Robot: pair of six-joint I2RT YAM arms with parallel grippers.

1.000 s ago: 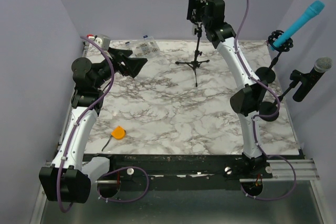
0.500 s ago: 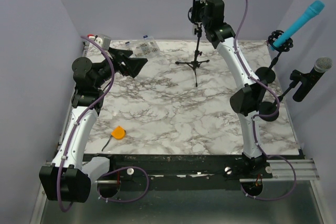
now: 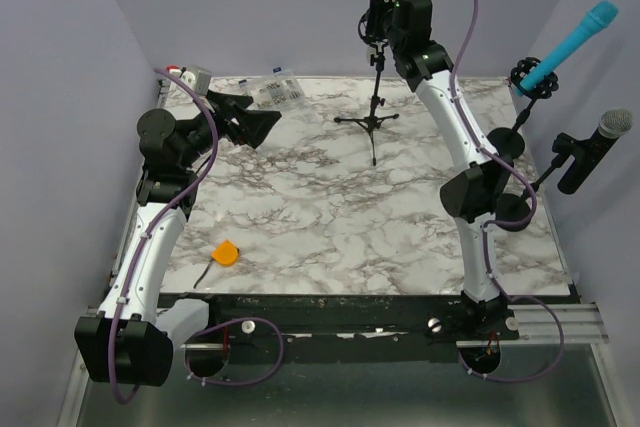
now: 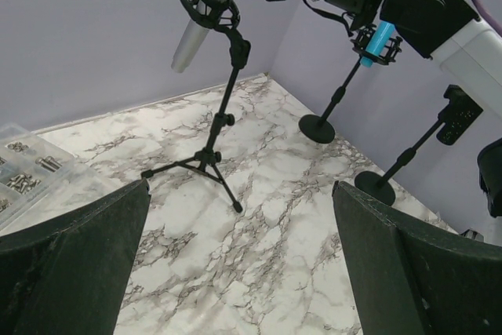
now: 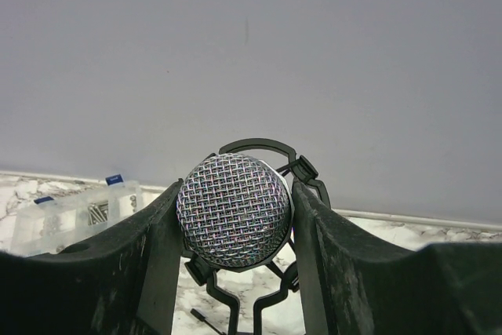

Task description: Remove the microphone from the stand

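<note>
No legible text; blue sticker (image 5: 114,179) on clear box (image 5: 63,213) perhaps printed, too small.

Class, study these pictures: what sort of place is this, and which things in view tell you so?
Probably a robot lab test cell: a left arm and right arm bolted at a marble-patterned table, plain walls boxing it in, and a silver microphone and a blue microphone on stands.

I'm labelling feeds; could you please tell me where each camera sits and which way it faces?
Top external: above and behind, looking down at table; both arms show.
Left wrist: on left hand, facing the stand; open fingers.
Right wrist: on right hand, facing the wall; fingers grip the microphone.
Wrist views share the microphone.
</note>
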